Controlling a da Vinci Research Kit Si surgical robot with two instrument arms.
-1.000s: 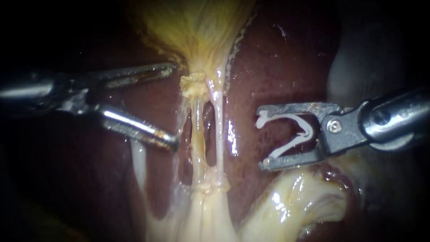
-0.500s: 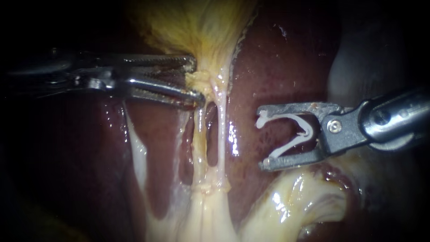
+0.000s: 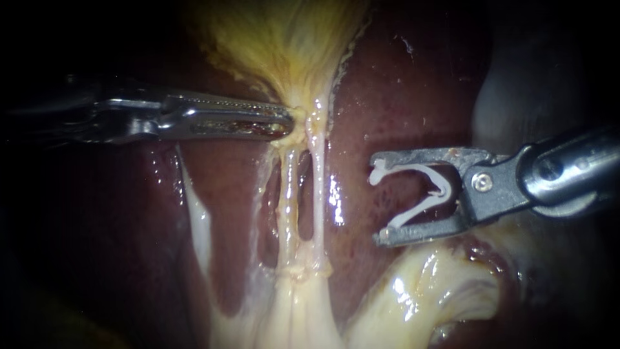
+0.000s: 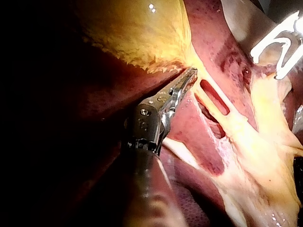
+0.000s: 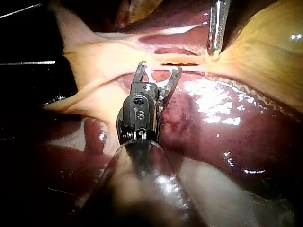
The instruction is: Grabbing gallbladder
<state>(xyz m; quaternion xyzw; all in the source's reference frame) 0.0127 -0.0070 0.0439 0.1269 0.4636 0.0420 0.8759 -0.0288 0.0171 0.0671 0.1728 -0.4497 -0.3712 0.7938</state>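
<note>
- Altogether: two instruments, two tubes, one clip, one gallbladder.
- Jaws of the left instrument clamped together on the gallbladder's narrow lower end, just above the tubes.
- Jaws of the right instrument spread wide, each touching the open white clip, over the liver, apart from the tubes.
- Endoscope view: both instruments in full.
- Left wrist view: of the right instrument, only the clip.
- Right wrist view: of the left instrument, only the tip.

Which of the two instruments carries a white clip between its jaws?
The right instrument: its jaws stand apart and hold the white clip from both sides. The left instrument carries no clip; its jaws are closed on the narrow end of the gallbladder.
</note>
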